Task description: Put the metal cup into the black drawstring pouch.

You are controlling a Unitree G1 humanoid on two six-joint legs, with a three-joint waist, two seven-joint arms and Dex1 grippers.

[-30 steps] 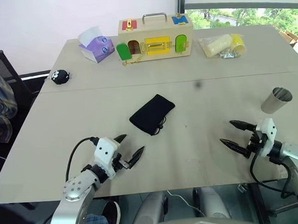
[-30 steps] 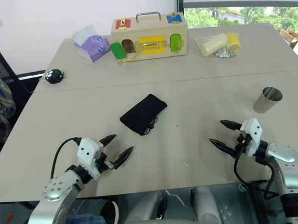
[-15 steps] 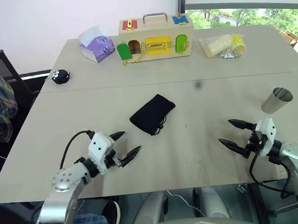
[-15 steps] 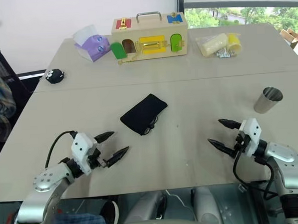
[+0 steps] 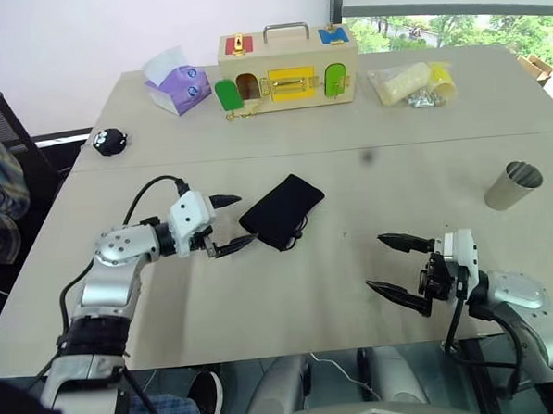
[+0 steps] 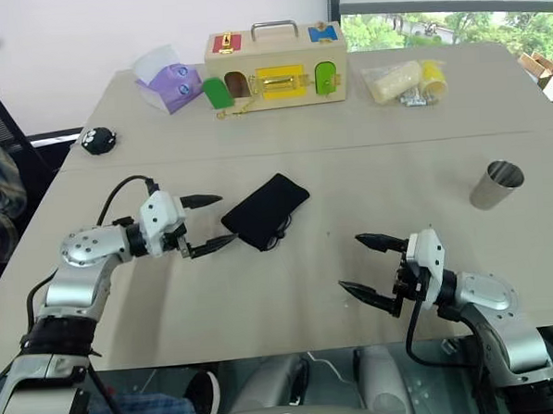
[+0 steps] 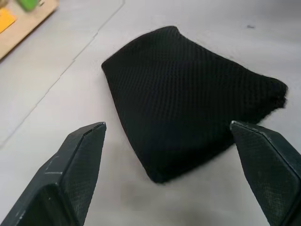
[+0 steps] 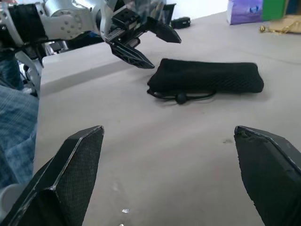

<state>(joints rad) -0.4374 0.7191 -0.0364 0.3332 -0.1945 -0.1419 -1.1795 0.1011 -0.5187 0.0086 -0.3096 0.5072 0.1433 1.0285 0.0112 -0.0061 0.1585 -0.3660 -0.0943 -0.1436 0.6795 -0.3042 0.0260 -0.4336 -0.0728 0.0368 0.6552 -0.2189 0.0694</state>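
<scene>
- On the beige table (image 5: 346, 120), the black drawstring pouch (image 5: 281, 210) lies flat near the middle and serves as the landmark for everything below.
- Just beside the pouch, at its near-left corner, the left gripper (image 5: 229, 224) hovers with its two black fingers spread wide, holding nothing.
- Toward the robot and to the right of the pouch, the right gripper (image 5: 399, 270) is also spread wide and empty, pointing back toward the pouch.
- Well apart from the pouch, far to its right, the metal cup (image 5: 514, 185) stands alone, touched by neither gripper.
- Risk: the pouch is soft and flat, so closing on it may pinch both fabric layers together and leave its mouth shut.
- Risk: the thin drawstring cords (image 8: 181, 97) trail from the pouch on the robot's side and could snag a fingertip.
- Risk: the cup is smooth and tapered, so a poorly centred grip could tip it or let it slip.
- Risk: the cup stands well in from the edge, but a hard knock might still send it off the table.
</scene>
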